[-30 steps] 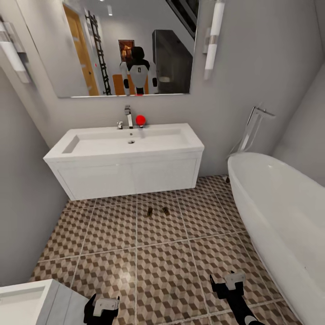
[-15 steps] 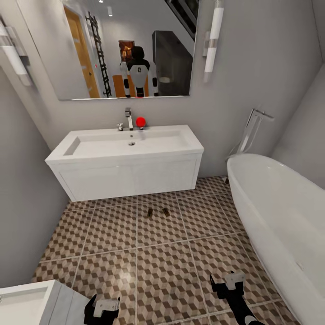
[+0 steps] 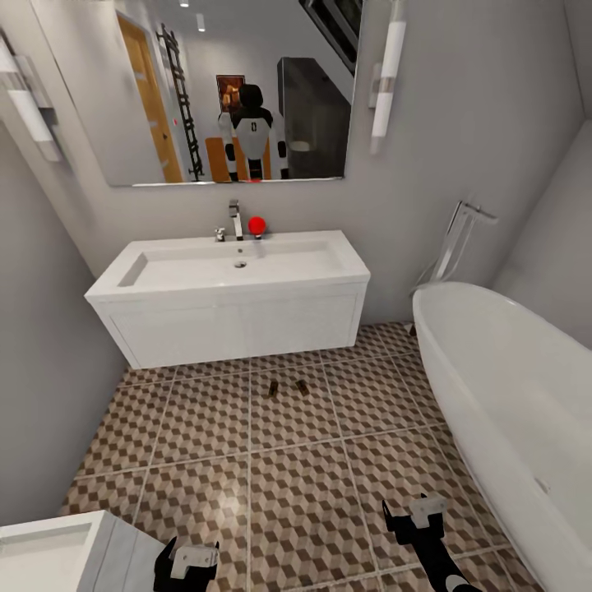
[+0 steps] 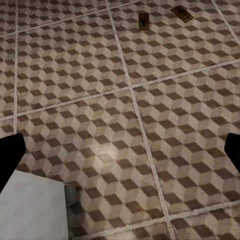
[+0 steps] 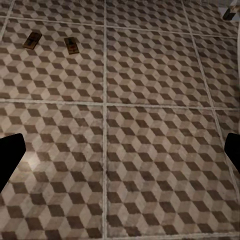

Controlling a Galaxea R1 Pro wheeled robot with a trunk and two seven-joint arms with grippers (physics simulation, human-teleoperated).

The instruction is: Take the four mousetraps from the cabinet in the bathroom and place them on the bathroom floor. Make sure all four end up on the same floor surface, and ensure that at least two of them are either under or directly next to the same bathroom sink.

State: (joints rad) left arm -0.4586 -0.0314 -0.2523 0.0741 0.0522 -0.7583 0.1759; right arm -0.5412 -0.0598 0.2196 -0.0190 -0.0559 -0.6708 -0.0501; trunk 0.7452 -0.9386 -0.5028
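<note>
Compared with the head view of a moment ago, the whole picture has slid down a little, and the sink [image 3: 230,289] and the tiles went together, so it is my camera that moved and not the things. Two mousetraps [image 3: 273,389] [image 3: 302,386] lie in the same places on the bathroom floor [image 3: 304,485], close to each other, just in front of the sink's front edge and near its middle. I judge that the rule about the sink is already met by these two, and that the other two must still be fetched; I do not see them here.

My left gripper [image 3: 189,552] and my right gripper [image 3: 415,510] hang low over the tiles, well apart from the traps. In both wrist views the dark fingertips stand at the far sides with only floor between them, so both are spread wide and hold nothing.

Around me: the white bathtub [image 3: 493,370] runs along the floor's right edge, close to my right arm. A white box-like thing [image 3: 49,551], which I cannot name, stands at the near left corner, just beside my left gripper. When I turn, these two narrow my way. A chrome faucet [image 3: 236,218] and a small red ball [image 3: 256,223] stand at the sink's back edge.
</note>
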